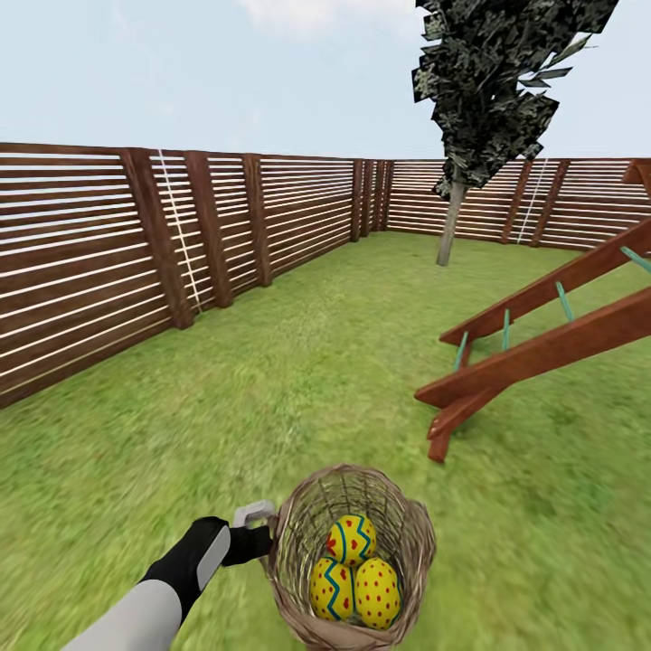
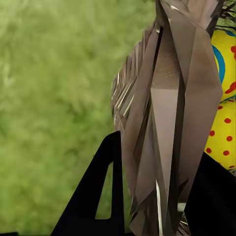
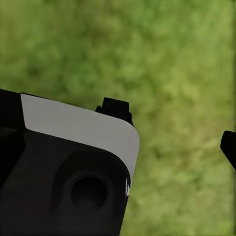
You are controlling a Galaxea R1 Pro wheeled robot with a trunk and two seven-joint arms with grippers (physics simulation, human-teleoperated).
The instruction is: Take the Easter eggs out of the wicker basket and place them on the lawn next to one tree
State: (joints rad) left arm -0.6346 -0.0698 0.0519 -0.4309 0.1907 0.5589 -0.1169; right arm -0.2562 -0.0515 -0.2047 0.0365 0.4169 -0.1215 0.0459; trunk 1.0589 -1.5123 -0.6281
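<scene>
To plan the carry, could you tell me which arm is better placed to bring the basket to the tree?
Left, probably. The left end effector is clamped on the wicker basket rim, with all three Easter eggs inside. The right end effector hangs open over the lawn.

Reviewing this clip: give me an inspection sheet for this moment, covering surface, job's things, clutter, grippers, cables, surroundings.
Surface: lawn, mottled green grass.
Job's things: three Easter eggs all in the wicker basket; tree stands far off by the fence.
Clutter: nothing seen.
Grippers: left gripper shut on the basket's rim; right gripper open over grass, holding nothing.
Cables: nothing seen.
Surroundings: slatted wooden fence around the garden; wooden ladder-like frame with teal rungs.
</scene>
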